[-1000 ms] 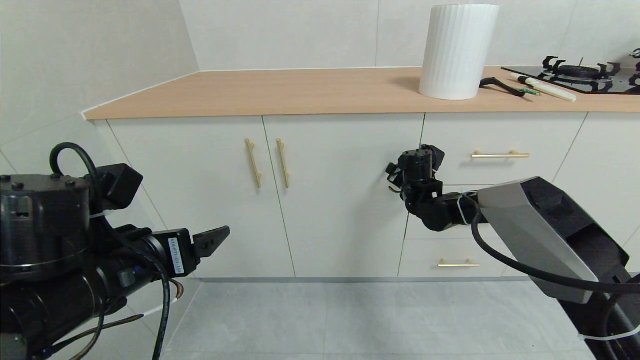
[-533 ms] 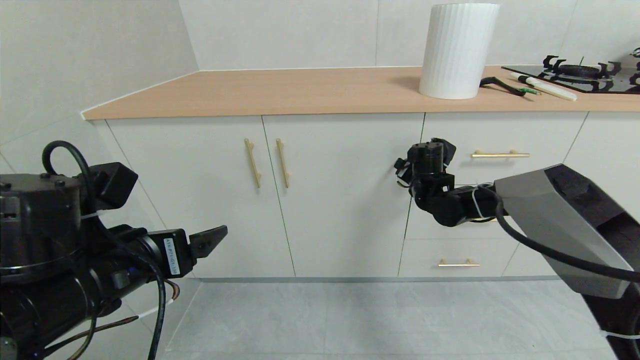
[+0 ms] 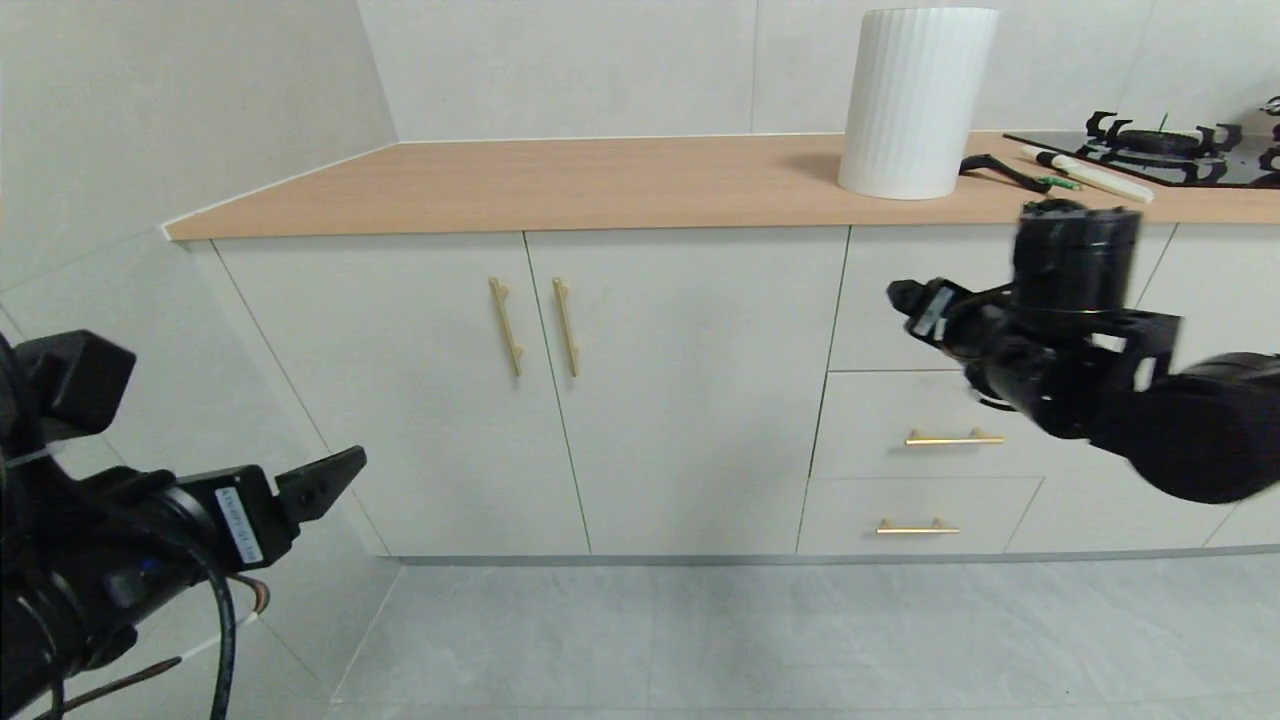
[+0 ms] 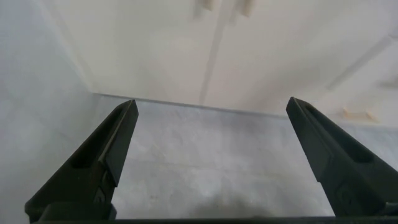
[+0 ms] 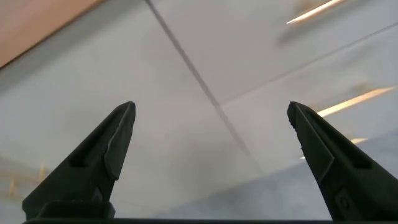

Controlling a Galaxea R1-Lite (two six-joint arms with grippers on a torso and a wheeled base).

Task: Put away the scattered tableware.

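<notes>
Scattered utensils lie on the wooden counter [image 3: 560, 185] at the far right: a black-handled one [image 3: 990, 166] and a white-handled one [image 3: 1095, 179], beside a tall white ribbed container [image 3: 915, 100]. My right gripper [image 3: 908, 298] hangs in front of the upper drawer, below the counter edge. It is open with nothing between its fingers [image 5: 106, 155]. My left gripper [image 3: 338, 472] is low at the left, near the wall and over the floor. It is open too, and its fingers [image 4: 99, 155] hold nothing.
A gas hob [image 3: 1165, 145] sits at the counter's far right. Below the counter are two cabinet doors with gold handles [image 3: 506, 325] and drawers with gold handles [image 3: 945, 438]. Grey tiled floor [image 3: 700, 640] spreads in front. A tiled wall [image 3: 150, 120] closes the left side.
My right arm has risen and swung to the right, now covering the top drawer's handle. My left arm has drawn back to the left.
</notes>
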